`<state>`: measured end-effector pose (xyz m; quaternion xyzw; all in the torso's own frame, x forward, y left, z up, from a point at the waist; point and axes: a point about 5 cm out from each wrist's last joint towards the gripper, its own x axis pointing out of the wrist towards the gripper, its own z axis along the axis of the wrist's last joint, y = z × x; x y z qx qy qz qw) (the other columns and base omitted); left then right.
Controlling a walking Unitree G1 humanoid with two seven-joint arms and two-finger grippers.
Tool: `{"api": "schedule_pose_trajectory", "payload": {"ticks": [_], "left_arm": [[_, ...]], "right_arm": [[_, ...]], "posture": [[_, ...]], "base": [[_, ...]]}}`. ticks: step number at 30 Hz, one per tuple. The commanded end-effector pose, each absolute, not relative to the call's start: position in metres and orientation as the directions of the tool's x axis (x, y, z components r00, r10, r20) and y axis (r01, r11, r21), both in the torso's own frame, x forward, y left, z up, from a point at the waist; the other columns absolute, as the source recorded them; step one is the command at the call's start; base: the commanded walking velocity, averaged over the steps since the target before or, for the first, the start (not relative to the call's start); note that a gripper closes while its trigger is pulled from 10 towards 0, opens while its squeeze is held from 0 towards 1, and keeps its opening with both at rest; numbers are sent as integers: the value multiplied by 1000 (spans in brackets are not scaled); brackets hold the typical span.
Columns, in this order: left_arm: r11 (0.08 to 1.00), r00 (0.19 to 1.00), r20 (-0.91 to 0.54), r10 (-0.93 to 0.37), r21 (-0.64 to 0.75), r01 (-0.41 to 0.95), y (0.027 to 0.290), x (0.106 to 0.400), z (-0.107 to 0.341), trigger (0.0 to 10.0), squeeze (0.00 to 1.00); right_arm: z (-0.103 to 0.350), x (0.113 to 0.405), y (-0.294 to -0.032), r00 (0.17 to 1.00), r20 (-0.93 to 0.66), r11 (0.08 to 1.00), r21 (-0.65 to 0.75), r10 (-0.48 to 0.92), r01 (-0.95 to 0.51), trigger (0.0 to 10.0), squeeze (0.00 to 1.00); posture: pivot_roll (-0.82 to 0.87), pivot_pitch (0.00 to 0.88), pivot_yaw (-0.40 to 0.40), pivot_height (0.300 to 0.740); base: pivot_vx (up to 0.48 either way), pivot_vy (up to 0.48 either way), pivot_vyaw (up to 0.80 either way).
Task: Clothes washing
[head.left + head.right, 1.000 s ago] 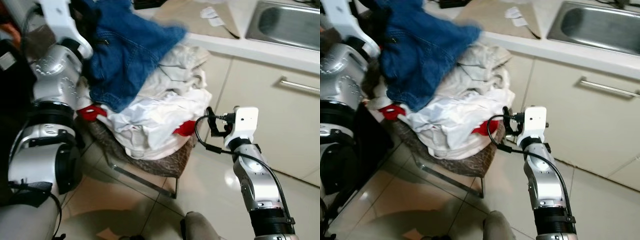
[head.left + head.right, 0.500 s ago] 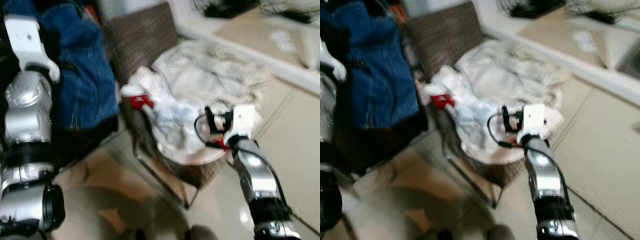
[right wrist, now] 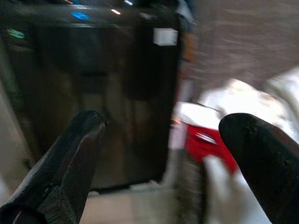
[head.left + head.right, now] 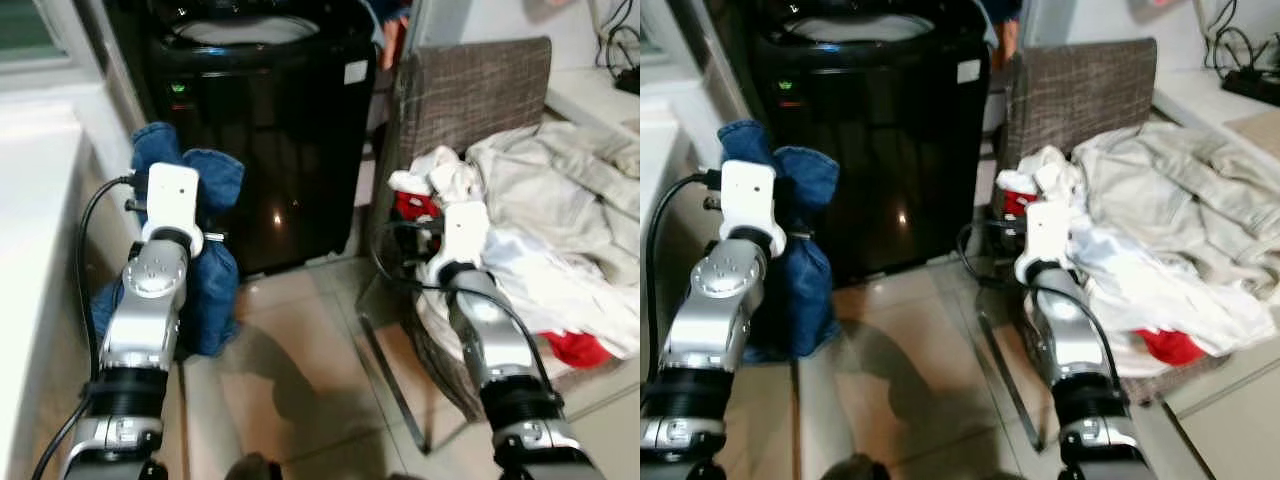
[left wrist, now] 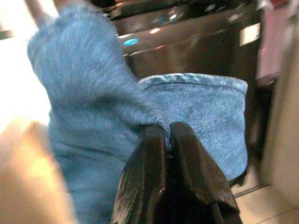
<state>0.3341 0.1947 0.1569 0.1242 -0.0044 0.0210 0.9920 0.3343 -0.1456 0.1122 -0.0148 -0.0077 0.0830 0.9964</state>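
Left tool [image 5: 166, 133] pinches blue jeans [image 4: 205, 270] — right tool [image 3: 163, 154], spread, faces the black washer [image 4: 270, 110].

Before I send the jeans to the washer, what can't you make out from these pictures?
- Washer drum: the head views cut off its top, so I can't tell what's inside.
- Jeans lower end: hidden behind the left arm in the head views.
- Left hand: the wrist view is blurred, so how much denim it pinches is unclear.
- Clothes pile on the chair: its right part is cut off by the frame edge; the red item is mostly buried.
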Motion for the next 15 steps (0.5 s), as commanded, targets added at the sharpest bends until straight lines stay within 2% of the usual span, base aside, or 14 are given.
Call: {"api": "schedule_pose_trajectory", "payload": {"ticks": [1,3,7,8,15], "left_arm": [[963,999,48,4,268,-17,181,335,164,0,0],[962,999,41,12,272,-23,180,335,162,0,0],[963,999,32,16,269,-24,177,336,160,0,0],[958,1000,15,17,285,-20,178,337,157,0,0],[962,1000,20,16,273,-21,177,337,151,0,0]], "right_arm": [[115,335,-155,988,32,988,-37,149,-148,10000,0],[116,334,-154,986,47,987,-29,159,-158,10000,0],[115,334,-153,986,40,985,-52,164,-162,10000,0],[112,335,-155,991,19,989,-64,131,-130,10000,0],[113,335,-152,989,39,989,-55,141,-139,10000,0]], "posture": [[-136,0,23,732],[-139,0,25,732],[-142,0,26,732],[-144,0,28,732],[-151,0,26,732]], "base": [[341,-334,0],[341,-334,0],[341,-334,592],[0,0,0],[0,0,0]]}}
